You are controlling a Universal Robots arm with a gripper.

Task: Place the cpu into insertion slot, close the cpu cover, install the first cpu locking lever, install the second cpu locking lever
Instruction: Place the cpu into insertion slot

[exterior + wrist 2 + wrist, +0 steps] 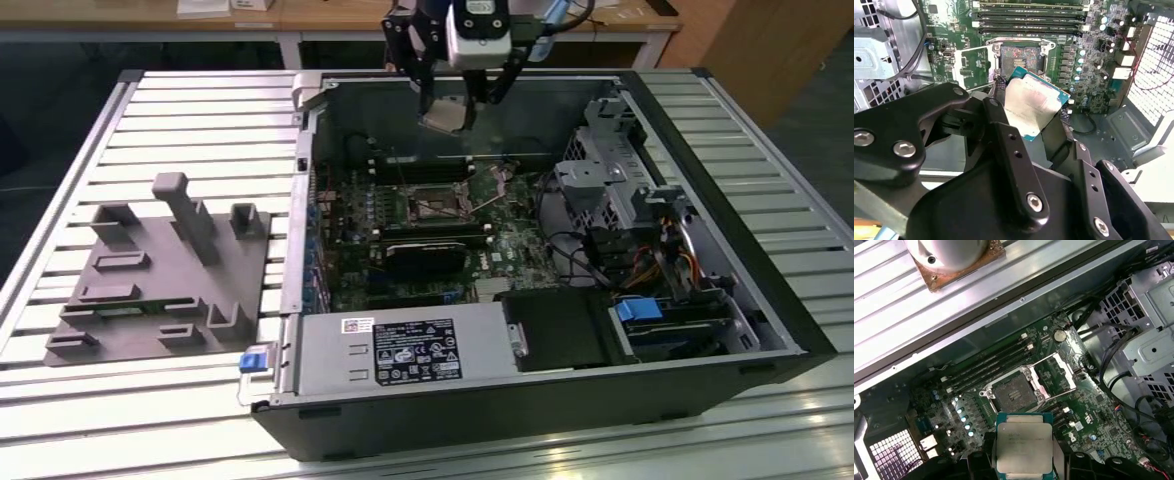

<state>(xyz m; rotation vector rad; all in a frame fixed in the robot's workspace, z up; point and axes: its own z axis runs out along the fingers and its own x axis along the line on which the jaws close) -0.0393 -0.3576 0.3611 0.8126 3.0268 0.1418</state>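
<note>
The cpu (1024, 445), a flat square chip with a dull silver top and a green-blue edge, hangs in the air with my gripper (1024, 456) shut on two of its sides. In the exterior view the gripper (451, 112) holds the cpu (445, 121) high above the back of the open computer case. The insertion slot (1013, 392) lies bare on the green motherboard below, apart from the chip. Beside the slot the cpu cover (1068, 372) stands swung open. In the second wrist view the cpu (1031, 107) sits tilted between black fingers (999, 100), short of the slot (1021, 57).
Memory slots (989, 365) run along one side of the socket. A drive cage (607, 180) and cables fill the case toward the exterior view's right, and the power supply (400, 355) sits at the front. A grey fixture block (160, 270) lies on the slatted table at the exterior view's left.
</note>
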